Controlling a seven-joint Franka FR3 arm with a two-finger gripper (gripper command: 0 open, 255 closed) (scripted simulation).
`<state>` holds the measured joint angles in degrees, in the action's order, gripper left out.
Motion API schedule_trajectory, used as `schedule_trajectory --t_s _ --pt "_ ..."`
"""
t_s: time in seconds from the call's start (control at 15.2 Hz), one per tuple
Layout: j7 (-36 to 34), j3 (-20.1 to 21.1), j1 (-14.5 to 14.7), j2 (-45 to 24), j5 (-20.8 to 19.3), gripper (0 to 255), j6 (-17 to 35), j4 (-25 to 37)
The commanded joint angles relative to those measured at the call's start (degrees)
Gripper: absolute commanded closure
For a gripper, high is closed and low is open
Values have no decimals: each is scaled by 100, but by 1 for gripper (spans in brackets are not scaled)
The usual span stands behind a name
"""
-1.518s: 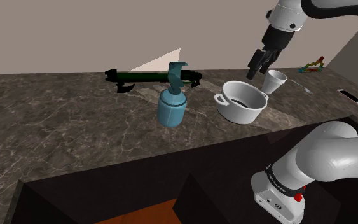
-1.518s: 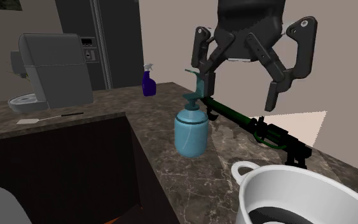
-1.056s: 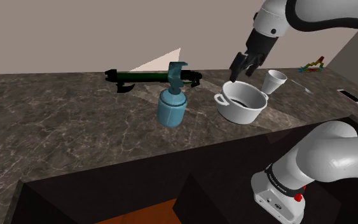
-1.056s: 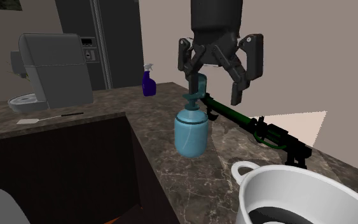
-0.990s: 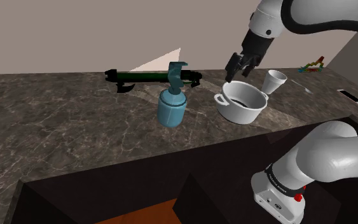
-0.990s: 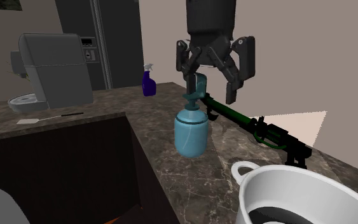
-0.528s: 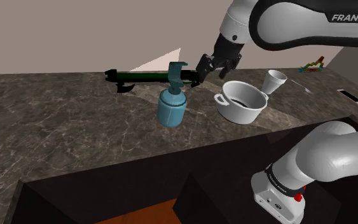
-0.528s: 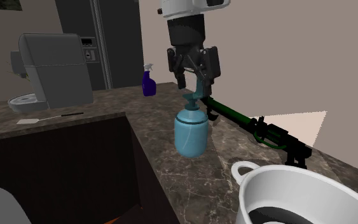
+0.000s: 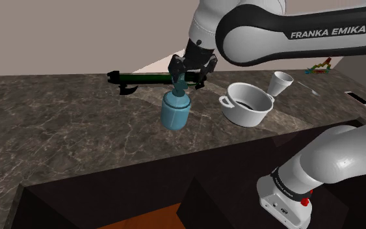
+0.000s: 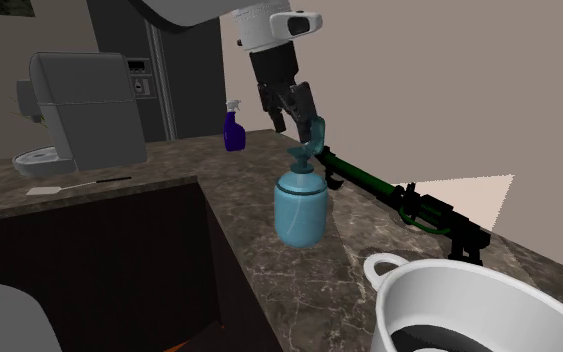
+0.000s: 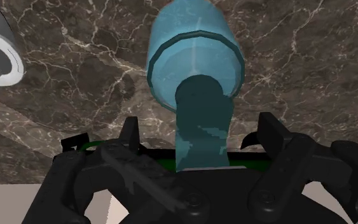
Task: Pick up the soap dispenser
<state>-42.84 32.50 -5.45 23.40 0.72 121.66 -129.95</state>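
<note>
The soap dispenser is a round blue bottle with a teal pump head, standing upright on the dark marble counter. My gripper hangs just above it, open, at the level of the pump head. In the second exterior view the gripper sits over the dispenser. In the wrist view the pump head rises between the two black fingers, which stand apart and do not touch it. The gripper is centred over the bottle.
A long black and green tool lies behind the dispenser. A white pot and a white cup stand to the shoulder view's right. A grey coffee machine and a purple spray bottle stand further off. A dark sink recess adjoins the counter.
The gripper has swung from above the white pot toward the shoulder view's left and come down over the dispenser's pump head. It stayed open. The dispenser has not moved.
</note>
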Motion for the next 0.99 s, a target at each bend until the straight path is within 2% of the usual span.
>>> schedule_trajectory --t_s 0.0,0.4,0.53,0.59,0.92 --pt "-230 150 -79 -185 -122 0 131 91" --pt "-376 263 -109 -326 -205 0 640 -297" --pt "-376 263 -108 -325 -205 0 640 -298" --pt "-368 257 -109 -322 -204 255 645 -305" --pt "-373 260 -104 -315 -200 255 643 -310"
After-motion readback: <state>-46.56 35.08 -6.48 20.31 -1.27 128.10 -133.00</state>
